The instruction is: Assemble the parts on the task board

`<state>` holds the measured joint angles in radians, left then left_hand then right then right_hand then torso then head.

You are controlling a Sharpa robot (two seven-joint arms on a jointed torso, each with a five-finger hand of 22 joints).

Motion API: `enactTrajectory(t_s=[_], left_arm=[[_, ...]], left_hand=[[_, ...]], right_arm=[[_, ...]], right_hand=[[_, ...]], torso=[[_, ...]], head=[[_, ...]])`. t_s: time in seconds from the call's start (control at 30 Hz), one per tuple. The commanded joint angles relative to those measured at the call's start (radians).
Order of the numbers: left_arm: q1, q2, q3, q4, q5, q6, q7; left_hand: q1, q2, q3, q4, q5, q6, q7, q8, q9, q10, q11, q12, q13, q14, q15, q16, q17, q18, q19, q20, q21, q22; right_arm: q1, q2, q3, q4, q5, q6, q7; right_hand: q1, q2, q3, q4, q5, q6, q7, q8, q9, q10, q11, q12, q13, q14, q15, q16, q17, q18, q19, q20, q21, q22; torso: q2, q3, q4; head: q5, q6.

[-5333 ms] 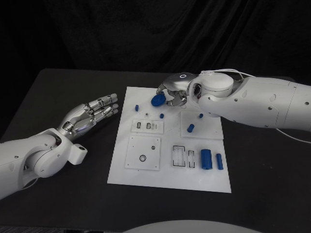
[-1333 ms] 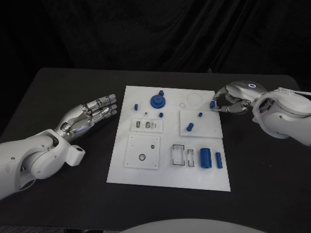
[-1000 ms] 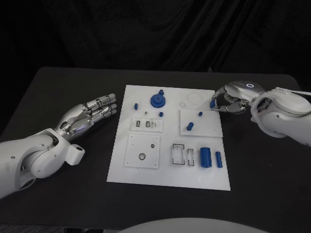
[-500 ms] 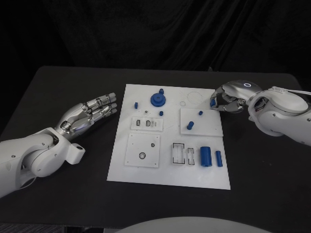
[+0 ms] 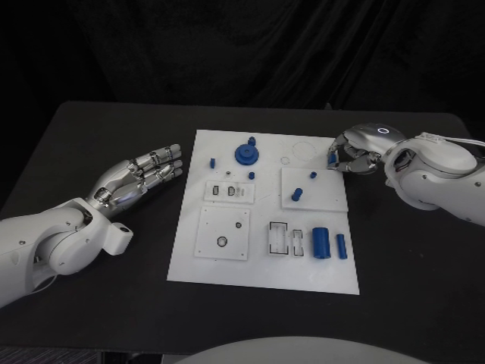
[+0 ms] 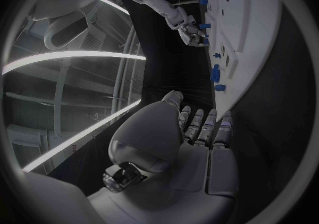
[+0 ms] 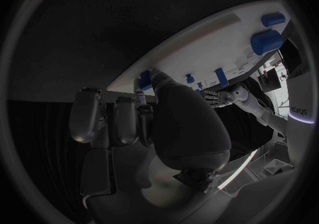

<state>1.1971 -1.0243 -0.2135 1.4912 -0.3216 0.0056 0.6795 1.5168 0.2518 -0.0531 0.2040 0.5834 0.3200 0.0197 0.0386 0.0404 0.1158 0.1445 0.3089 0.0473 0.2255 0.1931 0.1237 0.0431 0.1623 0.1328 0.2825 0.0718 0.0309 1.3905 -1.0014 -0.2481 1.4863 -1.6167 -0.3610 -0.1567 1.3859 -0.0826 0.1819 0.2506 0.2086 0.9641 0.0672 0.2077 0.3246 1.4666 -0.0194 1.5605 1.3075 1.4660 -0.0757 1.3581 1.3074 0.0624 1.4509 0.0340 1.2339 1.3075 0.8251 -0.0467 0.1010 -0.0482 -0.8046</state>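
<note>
Task board [image 5: 262, 262] lies mid-surface, its blue parts [image 5: 321, 246] spread across it; right hand [image 5: 350, 155] pinches a small blue piece [image 5: 331, 160] at its far right edge, while left hand [image 5: 142, 177] rests released, fingers apart, just left.

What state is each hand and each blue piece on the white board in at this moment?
Left hand: open, fingers apart, holding nothing, beside the board.
Right hand: fingers curled at the board's edge, touching a small blue piece; grip unclear.
Blue disc with knob: standing on the board.
Two blue cylinders: lying flat, side by side.
Blue peg: on the raised square plate.
</note>
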Motion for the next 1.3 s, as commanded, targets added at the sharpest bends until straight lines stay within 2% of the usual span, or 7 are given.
enactTrajectory(t_s=[0.03,0.3,0.47,0.7,0.9,1.07,1.3], left_arm=[[-0.001,0.002,0.001,0.000,0.001,0.014,0.193],[-0.002,0.002,0.001,-0.003,0.001,0.016,0.191],[-0.003,0.001,0.001,-0.002,0.001,0.015,0.191],[-0.003,0.001,0.001,-0.001,0.001,0.012,0.190],[-0.003,0.007,0.001,-0.001,0.001,0.012,0.190],[-0.003,0.008,0.001,-0.002,0.001,0.013,0.190],[-0.003,0.007,0.001,0.003,0.001,0.010,0.187]], left_hand=[[0.000,-0.007,0.005,0.001,0.003,-0.002,0.007,0.002,0.000,0.001,0.005,0.004,0.000,0.000,0.009,0.003,0.000,0.000,0.000,0.007,-0.002,0.001],[-0.001,-0.007,0.006,0.001,0.003,-0.004,0.006,0.002,0.000,0.001,0.005,0.004,0.000,0.000,0.009,0.003,0.000,0.000,-0.001,0.007,-0.002,0.001],[-0.001,-0.007,0.006,0.001,0.003,-0.004,0.006,0.002,0.000,0.001,0.005,0.004,0.000,0.000,0.009,0.003,0.000,0.000,-0.001,0.007,-0.002,0.001],[-0.001,-0.007,0.006,0.001,0.003,-0.004,0.006,0.002,0.000,0.001,0.005,0.004,0.000,0.000,0.009,0.003,0.000,0.000,-0.001,0.007,-0.002,0.001],[-0.002,-0.007,0.008,0.000,0.003,-0.003,0.006,0.002,0.000,0.001,0.006,0.006,0.000,0.000,0.009,0.004,0.000,-0.001,-0.001,0.007,-0.002,0.001],[-0.002,-0.007,0.008,0.000,0.003,-0.004,0.006,0.002,0.000,0.001,0.006,0.005,0.000,-0.001,0.009,0.003,0.000,-0.001,-0.001,0.007,-0.002,0.001],[-0.002,-0.008,0.009,-0.001,0.003,-0.003,0.006,0.002,0.000,0.001,0.006,0.007,0.000,-0.001,0.010,0.004,0.000,-0.001,-0.001,0.007,-0.002,0.001]], right_arm=[[-0.004,0.000,-0.001,-0.001,-0.003,0.008,-0.013],[-0.004,-0.003,-0.001,0.008,-0.003,-0.031,-0.008],[0.002,-0.019,0.000,0.044,-0.003,-0.084,-0.008],[0.062,-0.017,0.001,0.126,-0.003,-0.102,-0.007],[0.091,0.037,0.001,0.214,-0.003,-0.086,0.008],[0.072,0.109,0.001,0.246,-0.003,-0.074,0.022],[0.014,0.212,0.001,0.230,-0.064,-0.035,-0.003]], right_hand=[[0.014,0.007,0.000,-0.013,0.017,0.022,-0.004,0.020,0.022,0.086,-0.007,-0.005,0.241,0.064,-0.007,-0.006,0.133,0.010,-0.005,-0.005,-0.005,0.130],[0.029,0.020,0.005,-0.035,0.077,0.030,-0.011,0.055,0.068,0.086,-0.013,-0.005,0.242,0.065,-0.013,-0.007,0.133,0.010,-0.003,-0.010,-0.007,0.133],[0.039,0.023,0.011,-0.046,0.102,0.029,-0.012,0.066,0.084,0.088,-0.013,-0.003,0.244,0.066,-0.014,-0.005,0.134,0.009,-0.001,-0.011,-0.005,0.135],[0.044,0.022,0.013,-0.050,0.105,0.026,-0.009,0.068,0.089,0.088,-0.010,-0.003,0.244,0.066,-0.013,-0.004,0.134,0.009,-0.001,-0.011,-0.007,0.135],[0.046,0.022,0.014,-0.053,0.107,0.020,-0.006,0.067,0.092,0.091,-0.009,-0.001,0.247,0.067,-0.011,0.000,0.137,0.009,0.000,-0.010,-0.008,0.135],[0.050,0.021,0.016,-0.058,0.107,0.019,-0.005,0.068,0.095,0.090,-0.007,-0.002,0.246,0.066,-0.011,-0.007,0.132,0.011,-0.003,-0.010,-0.017,0.132],[0.045,0.018,0.013,-0.062,0.092,0.014,0.000,0.069,0.102,0.089,0.001,-0.002,0.245,0.066,-0.005,-0.013,0.129,0.012,-0.004,-0.006,-0.027,0.130]], torso=[[0.000,-0.0004,0.0005],[0.000,-0.0006,-0.0004],[-0.001,-0.0004,0.0001],[0.000,-0.0004,-0.0011],[-0.001,-0.0015,0.0002],[0.000,-0.0006,-0.0002],[0.000,-0.0009,0.0021]], head=[[0.001,-0.001],[0.002,-0.003],[0.005,-0.001],[0.012,0.001],[0.014,0.002],[0.016,0.005],[0.022,0.007]])
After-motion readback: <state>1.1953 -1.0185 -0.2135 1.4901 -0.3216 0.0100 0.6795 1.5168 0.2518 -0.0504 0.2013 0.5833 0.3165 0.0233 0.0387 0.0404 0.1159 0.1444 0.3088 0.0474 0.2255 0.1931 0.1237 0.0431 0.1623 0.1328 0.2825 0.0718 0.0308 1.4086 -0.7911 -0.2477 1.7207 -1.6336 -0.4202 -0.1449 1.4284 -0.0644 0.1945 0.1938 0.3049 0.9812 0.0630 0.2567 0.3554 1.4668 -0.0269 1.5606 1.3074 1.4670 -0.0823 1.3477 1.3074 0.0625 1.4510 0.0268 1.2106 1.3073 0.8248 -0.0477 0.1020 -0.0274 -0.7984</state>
